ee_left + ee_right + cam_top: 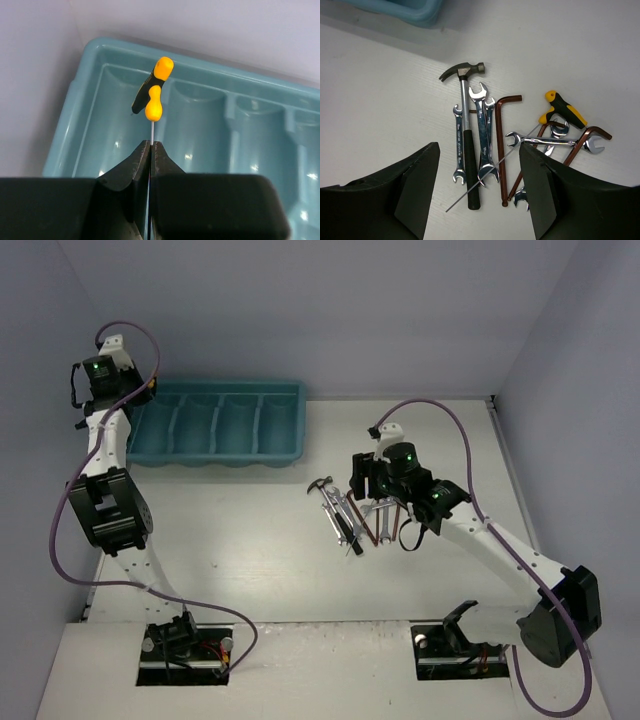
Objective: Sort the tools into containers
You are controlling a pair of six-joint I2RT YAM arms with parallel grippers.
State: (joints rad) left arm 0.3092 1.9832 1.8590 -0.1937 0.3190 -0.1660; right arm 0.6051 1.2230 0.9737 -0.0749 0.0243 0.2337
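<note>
The left hand (150,150) is pinched tight on the thin shaft of a yellow-handled driver (155,92). It holds the driver over what looks like the leftmost compartment of the tray (90,55), upper left in the overhead view. This is the drop step: next it should open and let the driver fall in. The right hand (477,146) hangs spread wide above the hammer (465,115), wrenches (481,130) and red keys (500,150) on the worktop (380,90).

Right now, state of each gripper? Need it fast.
Left gripper: closed on the thin shaft of the yellow-and-black handled tool, over the teal tray.
Right gripper: open, holding nothing, above the tool pile.
</note>
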